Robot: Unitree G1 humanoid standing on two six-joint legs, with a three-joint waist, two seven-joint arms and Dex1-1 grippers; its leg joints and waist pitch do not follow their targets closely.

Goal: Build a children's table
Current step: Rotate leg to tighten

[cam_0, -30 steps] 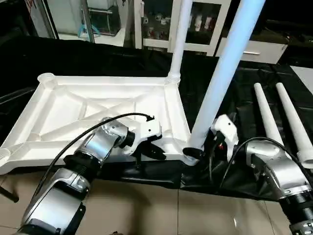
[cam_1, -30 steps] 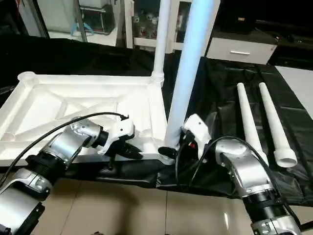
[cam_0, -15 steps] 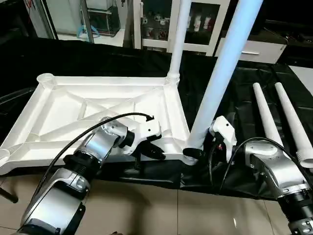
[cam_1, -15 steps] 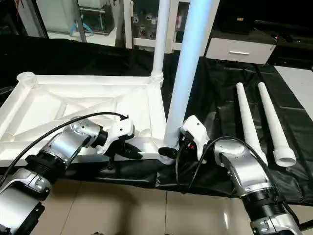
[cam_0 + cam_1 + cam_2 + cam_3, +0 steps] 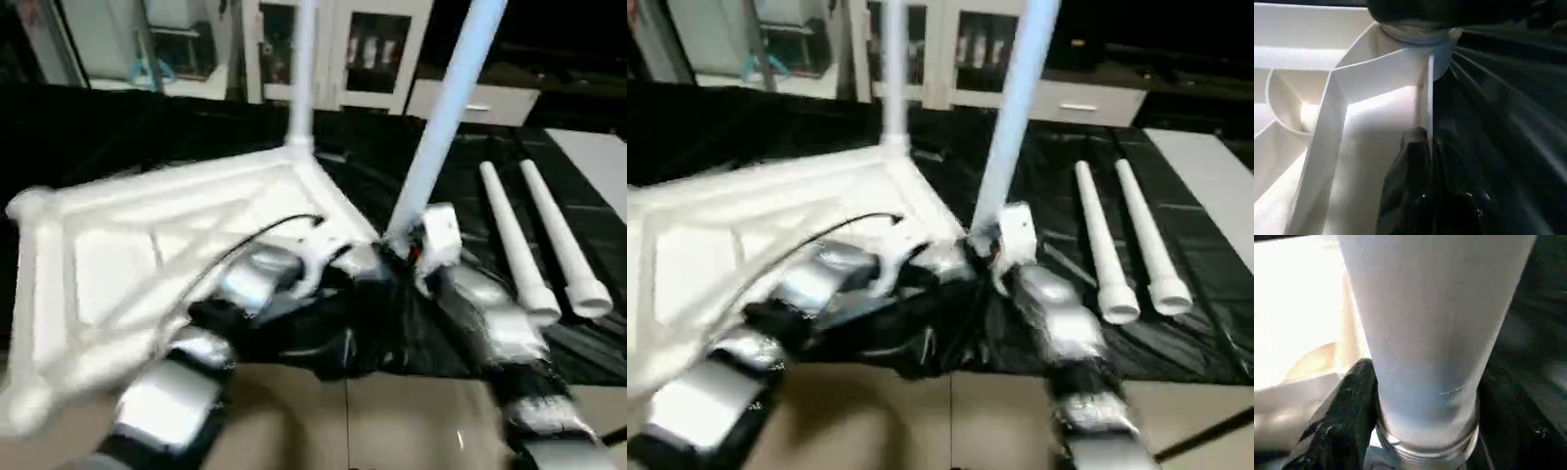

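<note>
The white tabletop (image 5: 127, 245) lies underside up on the black cover, skewed, its left end nearest me. One white leg (image 5: 302, 78) stands in the far right corner socket. A second leg (image 5: 446, 108) stands in the near right corner socket. My left gripper (image 5: 1422, 139) is shut on the thin rim wall (image 5: 1425, 93) beside that corner. My right gripper (image 5: 1425, 401) is shut on the base of the second leg (image 5: 1430, 308), a black finger (image 5: 1352, 401) on either side. Two loose legs (image 5: 509, 235) (image 5: 558, 240) lie to the right.
The black cover (image 5: 470, 323) is wrinkled under the near corner and ends at the table's front edge, with tiled floor (image 5: 372, 421) below. White cabinets (image 5: 372, 59) stand behind the table.
The tabletop has turned on the cover: its near right corner with the leg moved away from me, its left end swung toward me. Both arms went along with it.
</note>
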